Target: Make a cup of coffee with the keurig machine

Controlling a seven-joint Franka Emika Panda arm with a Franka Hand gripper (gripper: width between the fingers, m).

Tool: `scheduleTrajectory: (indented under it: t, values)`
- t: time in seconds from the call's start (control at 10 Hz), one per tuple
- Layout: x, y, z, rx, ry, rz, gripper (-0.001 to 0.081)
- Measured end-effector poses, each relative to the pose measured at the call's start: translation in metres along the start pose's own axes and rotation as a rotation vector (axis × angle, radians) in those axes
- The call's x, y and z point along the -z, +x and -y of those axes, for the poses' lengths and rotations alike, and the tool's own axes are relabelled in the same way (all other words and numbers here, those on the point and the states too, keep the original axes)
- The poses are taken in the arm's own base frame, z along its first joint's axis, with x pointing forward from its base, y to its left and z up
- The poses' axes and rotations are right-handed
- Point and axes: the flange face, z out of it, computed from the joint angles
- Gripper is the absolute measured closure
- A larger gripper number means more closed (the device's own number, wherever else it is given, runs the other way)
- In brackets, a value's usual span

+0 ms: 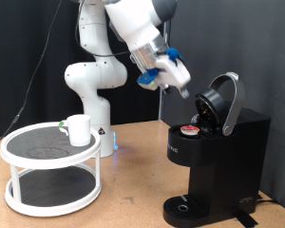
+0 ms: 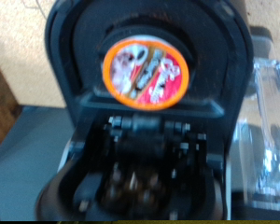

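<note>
Exterior view: the keurig machine (image 1: 218,157) stands on the wooden desk (image 1: 133,171) toward its right edge, lid (image 1: 223,100) hinged fully up. A coffee pod (image 1: 190,129) with a red-orange top sits in the open brew chamber. The cup (image 1: 79,129), a white mug, rests on the upper shelf of a white two-tier round rack (image 1: 49,171) near the desk's left edge, well apart from the machine. The gripper (image 1: 180,81) hangs in the air just above and to the exterior view's left of the raised lid, touching nothing that shows. Nothing is visible between its fingers; they are parted.

Wrist view: the camera looks straight into the open machine. The pod (image 2: 147,73) is seated in its holder, foil top with an orange rim facing up, black lid mechanism (image 2: 140,140) below it in the picture. A clear water tank (image 2: 266,121) shows at one side. No fingers appear in frame.

Judgement: the lid is probably stiff hinged plastic, best pressed at its rounded front edge. The mug is likely light, rigid, smooth ceramic, breakable; handle or rim would give hold.
</note>
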Motion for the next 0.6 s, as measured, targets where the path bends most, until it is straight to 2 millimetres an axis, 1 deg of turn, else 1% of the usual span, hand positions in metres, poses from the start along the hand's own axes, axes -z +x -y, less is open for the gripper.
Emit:
scheduleTrajectory:
  t: [0.3,0.5,0.6]
  values:
    - [0.041,-0.011,-0.009,0.003,-0.015,0.078,0.0072]
    - [0.069,-0.017,-0.010,0.013,-0.015,0.109,0.0072]
    - [0.077,-0.018,-0.008,0.013,-0.028,0.109,0.0072]
